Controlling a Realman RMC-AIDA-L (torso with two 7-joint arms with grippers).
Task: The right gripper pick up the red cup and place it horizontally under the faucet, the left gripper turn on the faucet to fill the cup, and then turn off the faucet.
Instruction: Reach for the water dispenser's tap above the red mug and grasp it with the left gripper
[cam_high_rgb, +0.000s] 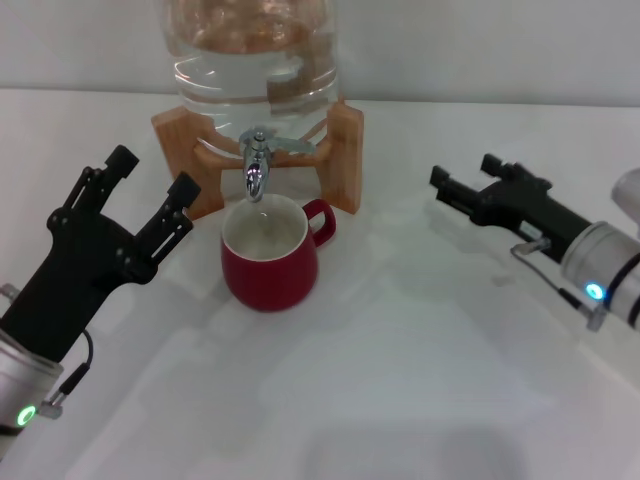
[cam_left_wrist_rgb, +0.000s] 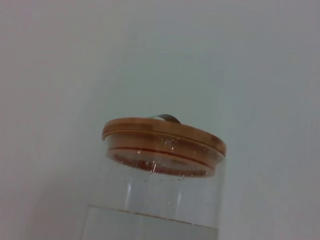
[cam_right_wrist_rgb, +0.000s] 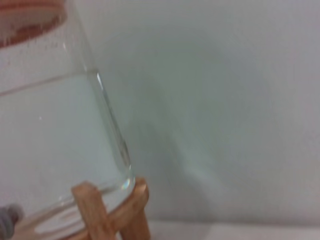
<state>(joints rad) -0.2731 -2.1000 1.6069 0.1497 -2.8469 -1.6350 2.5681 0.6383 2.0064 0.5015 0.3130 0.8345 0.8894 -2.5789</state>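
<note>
The red cup (cam_high_rgb: 270, 255) stands upright on the white surface (cam_high_rgb: 400, 380), directly below the spout of the faucet (cam_high_rgb: 256, 165), with its handle turned to the far right. This position makes sense, because water falling from the spout lands inside the cream-white interior and not on the surface. I cannot tell if there is already water in the cup. The faucet sits at the front of the clear water jug (cam_high_rgb: 250, 50), which rests in a wooden stand (cam_high_rgb: 345, 150) that lifts the spout high enough for a cup to go under it. The left gripper (cam_high_rgb: 150, 195) is to the left of the cup, near it but not touching, and its jaws are apart and point toward the faucet; I judge it is ready to reach the lever. The right gripper (cam_high_rgb: 445, 185) is well apart on the right, holding nothing, and its jaws are open; it seems to leave room for the left arm.
</note>
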